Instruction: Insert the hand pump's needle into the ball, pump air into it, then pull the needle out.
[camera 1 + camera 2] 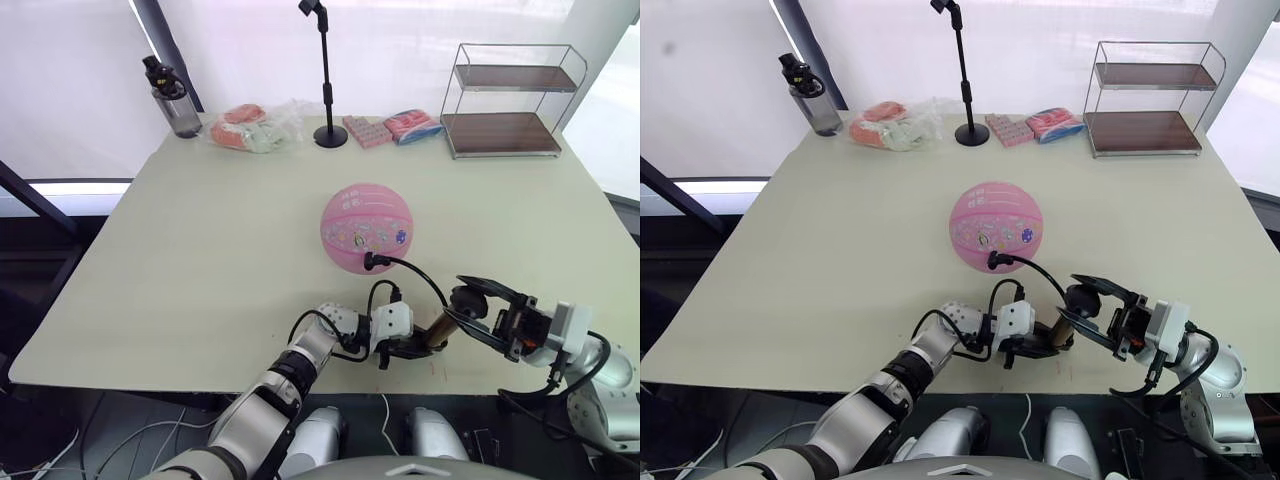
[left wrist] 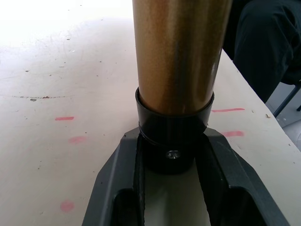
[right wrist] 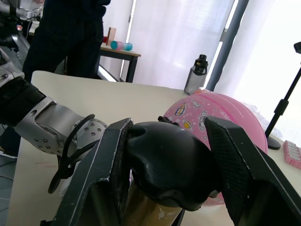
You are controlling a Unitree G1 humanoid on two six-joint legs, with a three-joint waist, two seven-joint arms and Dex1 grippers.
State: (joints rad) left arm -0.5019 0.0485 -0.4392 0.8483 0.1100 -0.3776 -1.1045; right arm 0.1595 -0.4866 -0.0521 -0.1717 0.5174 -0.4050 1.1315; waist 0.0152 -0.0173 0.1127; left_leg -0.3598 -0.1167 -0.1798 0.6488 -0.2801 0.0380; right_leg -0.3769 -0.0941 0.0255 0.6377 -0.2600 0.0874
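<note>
The ball (image 1: pixel 366 228) sat near the middle of the desk (image 1: pixel 180 250), with the black hose (image 1: pixel 412 268) arching from the hand pump (image 1: pixel 432 337) up to the ball's near side. The needle's fitting (image 1: pixel 372 262) sat against the ball there, so the needle looked already inserted, though the pin itself was too small to see. The pump lay close to the desk's near edge. The left end effector (image 1: pixel 398 350) was clenched on the pump's lower black end cap; in the left wrist view its fingers (image 2: pixel 123 188) pressed against that cap below the bronze barrel. The right end effector (image 1: pixel 478 302) straddled the black T-handle (image 3: pixel 164 162), its fingers flanking the handle and closed on it.

The step in hand appeared to be pumping. Next, the right end effector would need to stroke the handle along the barrel's axis while the left one kept the pump steady.

The near edge was tight behind both arms. Open desk lay to either side of the ball, and the stand pole (image 1: pixel 325 75), packets (image 1: pixel 390 128) and wire shelf (image 1: pixel 508 100) stood well apart at the far edge.
</note>
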